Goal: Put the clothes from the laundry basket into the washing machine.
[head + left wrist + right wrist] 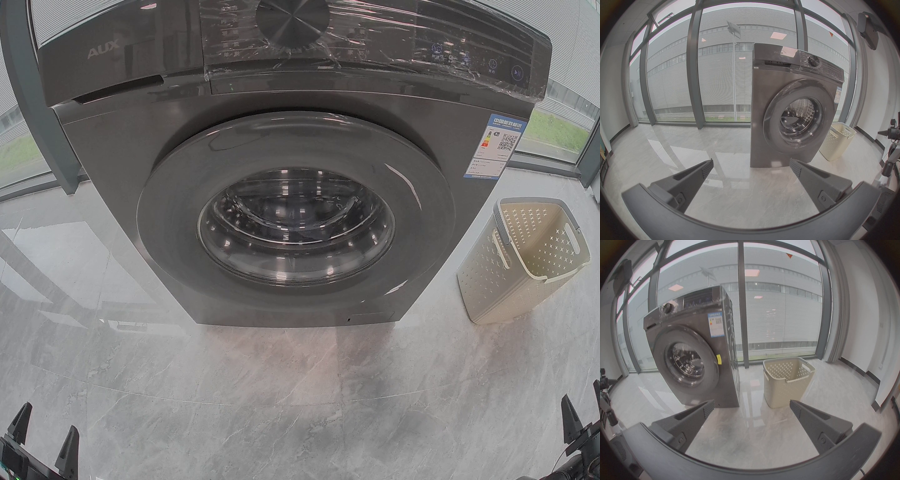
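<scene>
A grey front-loading washing machine (294,187) stands straight ahead with its round glass door (295,226) shut. A cream perforated laundry basket (525,262) stands on the floor at the machine's right; what I see of its inside holds no clothes. My left gripper (42,434) is low at the near left, open and holding nothing. My right gripper (584,403) is low at the near right, also open and holding nothing. The left wrist view has the machine (793,106) and basket (837,141) beyond the open gripper (750,165). Past the open gripper (751,405), the right wrist view has the basket (787,380) and the machine (693,346).
Glossy grey marble floor (262,394) spreads between me and the machine. Tall windows with dark frames (693,65) run behind the machine. A white wall (868,318) lies to the right of the basket.
</scene>
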### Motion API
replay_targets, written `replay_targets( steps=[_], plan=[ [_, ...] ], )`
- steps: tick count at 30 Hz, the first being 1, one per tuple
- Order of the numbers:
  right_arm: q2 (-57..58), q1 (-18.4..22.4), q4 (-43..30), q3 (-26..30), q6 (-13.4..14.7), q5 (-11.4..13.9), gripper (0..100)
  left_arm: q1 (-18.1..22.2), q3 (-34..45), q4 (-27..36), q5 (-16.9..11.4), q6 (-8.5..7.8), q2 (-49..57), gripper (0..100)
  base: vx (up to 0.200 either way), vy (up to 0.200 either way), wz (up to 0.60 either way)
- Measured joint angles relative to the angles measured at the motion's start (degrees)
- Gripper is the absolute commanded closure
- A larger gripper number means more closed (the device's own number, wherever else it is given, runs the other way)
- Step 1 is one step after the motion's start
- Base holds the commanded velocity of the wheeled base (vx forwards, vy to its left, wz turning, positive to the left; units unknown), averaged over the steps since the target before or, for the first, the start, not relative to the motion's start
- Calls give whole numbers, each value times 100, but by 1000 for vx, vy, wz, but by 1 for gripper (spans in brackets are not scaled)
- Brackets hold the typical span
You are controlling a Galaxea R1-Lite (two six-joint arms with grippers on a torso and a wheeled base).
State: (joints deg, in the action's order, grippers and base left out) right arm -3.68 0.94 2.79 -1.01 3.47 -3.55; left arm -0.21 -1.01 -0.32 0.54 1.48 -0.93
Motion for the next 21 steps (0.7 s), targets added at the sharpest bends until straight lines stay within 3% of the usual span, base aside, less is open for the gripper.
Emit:
replay_targets(
  steps=[5, 9, 21],
  plan=[
    [171, 27, -171, 0, -123, 40, 0, 0, 0, 0, 4, 9, 0, 0, 0, 0, 0],
    [241, 5, -255, 0, -334, 293, 0, 10, 0, -4, 11, -68, 0, 0, 0, 0, 0],
    [294, -1, -282, 2, -316, 364, 0, 16, 0, -1, 12, -72, 0, 0, 0, 0, 0]
  ],
)
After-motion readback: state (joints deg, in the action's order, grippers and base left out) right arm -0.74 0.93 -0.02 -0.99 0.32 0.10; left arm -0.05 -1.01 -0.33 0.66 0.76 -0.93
